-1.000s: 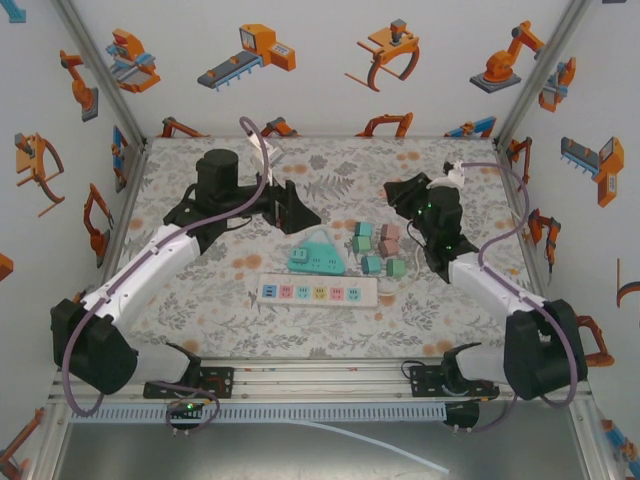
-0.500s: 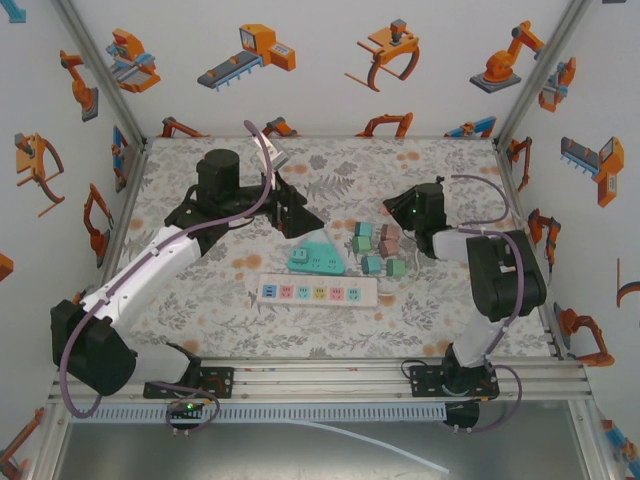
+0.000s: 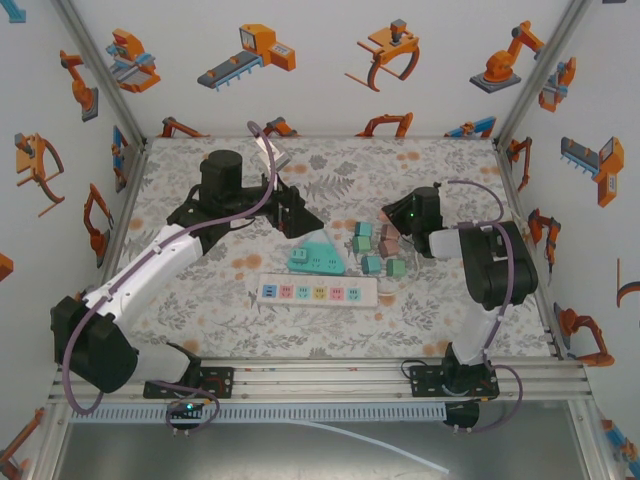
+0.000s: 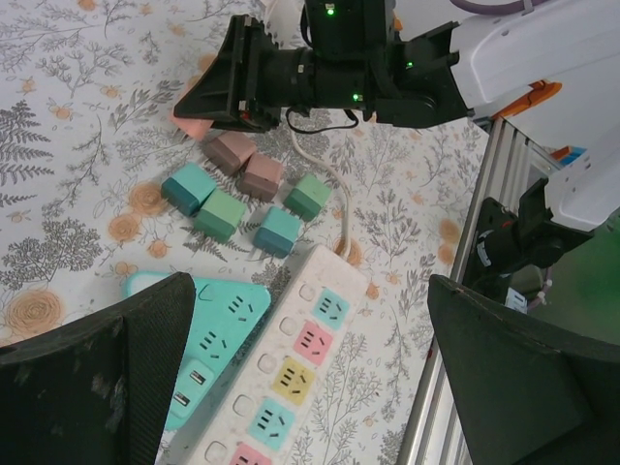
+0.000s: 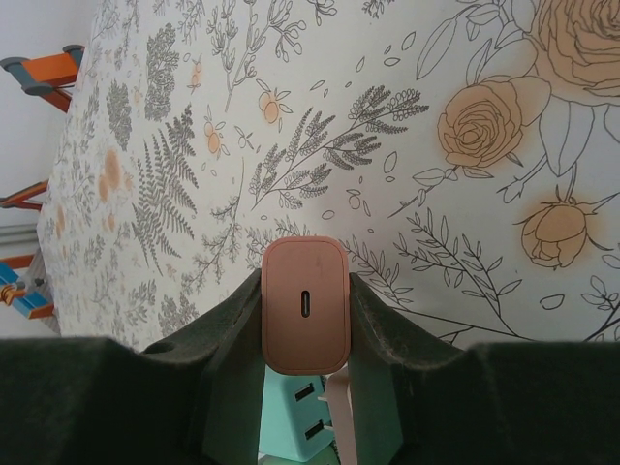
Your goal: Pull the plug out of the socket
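Your worktop (image 3: 200,290) is covered in a floral print, and the walls around it carry orange robot-arm stickers (image 3: 247,55). A white power strip (image 3: 317,291) lies near the middle, its outlets coloured teal, pink and yellow. A teal triangular power strip (image 3: 318,256) sits just behind it. To their right you have a cluster of small cubes (image 4: 262,176): two brown, two green, two teal. A white cord (image 4: 334,199) runs past them to the white strip.

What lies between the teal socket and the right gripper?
Cube plugs, teal, brown and green, lie between the teal socket and the right gripper with its pink plug; the left wrist view shows it.
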Controlling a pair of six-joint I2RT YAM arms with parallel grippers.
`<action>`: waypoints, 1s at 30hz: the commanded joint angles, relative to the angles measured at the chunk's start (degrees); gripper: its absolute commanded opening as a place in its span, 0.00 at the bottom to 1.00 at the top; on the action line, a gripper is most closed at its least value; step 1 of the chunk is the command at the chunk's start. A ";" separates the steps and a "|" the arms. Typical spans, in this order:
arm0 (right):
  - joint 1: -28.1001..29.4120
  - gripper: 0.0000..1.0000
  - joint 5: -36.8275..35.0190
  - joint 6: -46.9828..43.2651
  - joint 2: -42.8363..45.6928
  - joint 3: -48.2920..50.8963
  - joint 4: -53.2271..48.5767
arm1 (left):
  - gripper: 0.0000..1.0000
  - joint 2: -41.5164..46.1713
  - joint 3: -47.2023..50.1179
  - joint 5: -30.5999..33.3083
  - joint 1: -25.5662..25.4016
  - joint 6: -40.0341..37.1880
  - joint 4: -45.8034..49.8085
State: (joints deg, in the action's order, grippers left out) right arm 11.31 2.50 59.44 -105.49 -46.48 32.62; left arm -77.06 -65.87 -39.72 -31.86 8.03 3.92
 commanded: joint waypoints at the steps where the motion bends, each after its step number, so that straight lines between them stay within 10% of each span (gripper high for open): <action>1: -0.40 0.38 -1.01 0.36 -0.94 -0.24 0.87 | 0.97 -0.49 -0.61 0.41 -0.22 -0.91 0.33; 22: -1.39 0.55 -6.83 -5.76 10.17 5.78 -7.10 | 0.97 -1.72 -1.18 4.65 -0.25 -1.00 2.32; 30: 2.56 0.55 -4.11 -26.01 24.00 5.53 -10.28 | 0.97 -7.00 -7.56 21.85 -0.10 -0.41 15.12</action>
State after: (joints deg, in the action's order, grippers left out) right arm 11.14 -2.02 45.67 -86.70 -40.82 22.92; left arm -81.03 -69.19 -27.27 -31.92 8.03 11.20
